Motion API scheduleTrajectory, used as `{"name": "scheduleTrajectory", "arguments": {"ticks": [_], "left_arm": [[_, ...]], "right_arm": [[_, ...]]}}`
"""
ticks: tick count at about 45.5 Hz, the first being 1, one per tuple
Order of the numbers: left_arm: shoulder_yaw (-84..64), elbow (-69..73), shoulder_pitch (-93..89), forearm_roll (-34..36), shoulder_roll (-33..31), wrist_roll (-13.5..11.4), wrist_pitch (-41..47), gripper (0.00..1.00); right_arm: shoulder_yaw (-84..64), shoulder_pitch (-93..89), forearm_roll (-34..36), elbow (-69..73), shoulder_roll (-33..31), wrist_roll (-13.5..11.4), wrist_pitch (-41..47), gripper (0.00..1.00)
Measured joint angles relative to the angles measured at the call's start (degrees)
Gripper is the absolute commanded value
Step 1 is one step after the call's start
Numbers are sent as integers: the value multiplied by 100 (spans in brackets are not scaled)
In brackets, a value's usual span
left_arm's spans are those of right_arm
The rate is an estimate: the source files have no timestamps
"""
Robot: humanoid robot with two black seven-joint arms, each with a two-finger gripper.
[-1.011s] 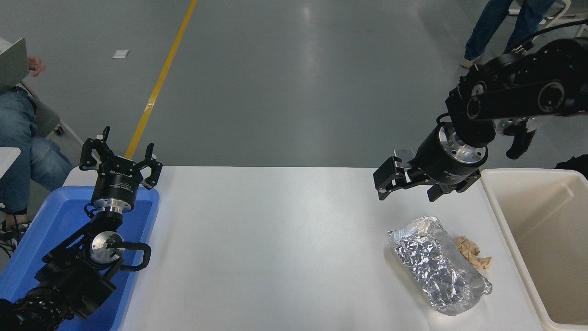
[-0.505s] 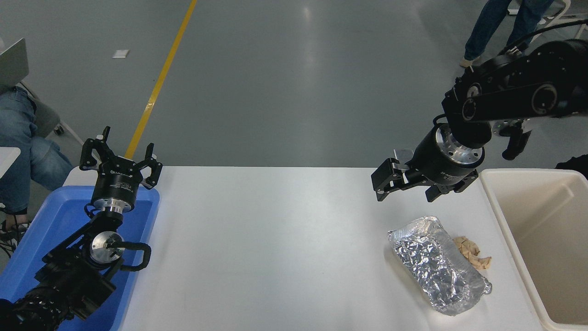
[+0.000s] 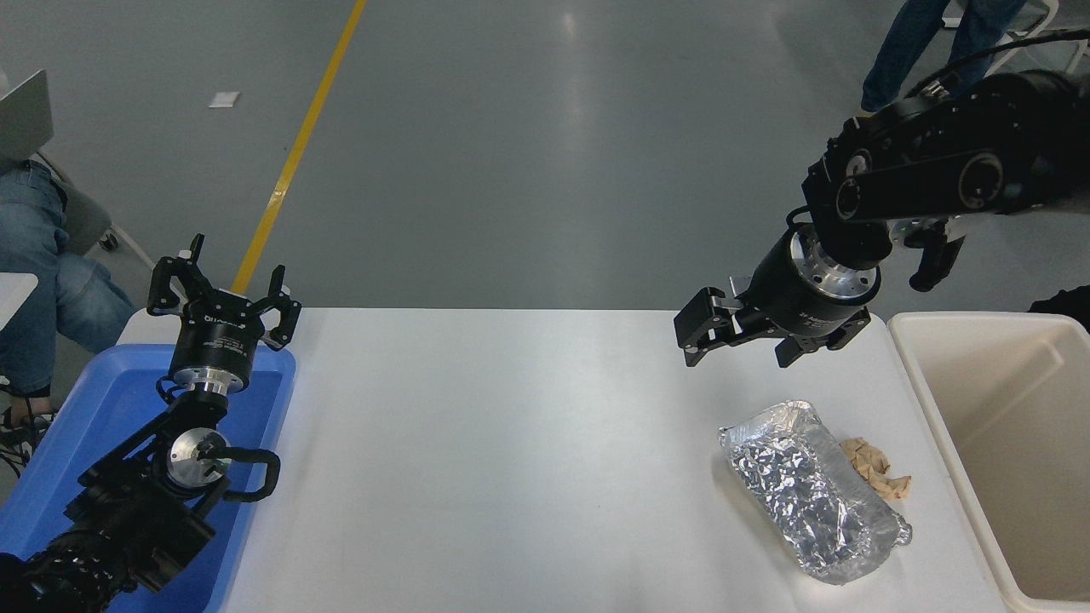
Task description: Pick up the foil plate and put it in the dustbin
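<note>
The foil plate (image 3: 809,489) lies on the white table (image 3: 511,460) at the front right, a shiny wrinkled silver tray running diagonally. The dustbin (image 3: 1005,451), a large beige-cream bin, stands just right of it at the table's right edge. My right gripper (image 3: 734,342) hangs open and empty above the table, up and left of the foil plate, pointing down and left. My left gripper (image 3: 223,285) is open and parked at the lower left over the blue tub.
A small tan paper wad (image 3: 875,468) lies between the foil plate and the dustbin. A blue tub (image 3: 102,426) sits at the table's left edge under the left arm. A seated person (image 3: 34,247) is at far left; another person's legs (image 3: 928,42) stand at top right.
My right gripper has drifted a little left, away from the dustbin. The seated person's hand has left the picture. The foil plate has not moved.
</note>
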Motion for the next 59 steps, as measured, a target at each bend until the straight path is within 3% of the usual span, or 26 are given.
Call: {"name": "scheduleTrajectory", "arguments": {"ticks": [37, 49, 59], "left_arm": [[-3, -1, 0, -3, -1, 0, 0, 99], [1, -1, 0, -1, 0, 0, 0, 99], [0, -1, 0, 1, -1, 0, 0, 99]], "right_arm": [[-100, -829, -55, -354, -130, 8, -295, 100], [-429, -1732, -526, -702, -261, 6, -1178, 100], [-574, -2563, -1408, -964, -428, 7, -1965, 100]]}}
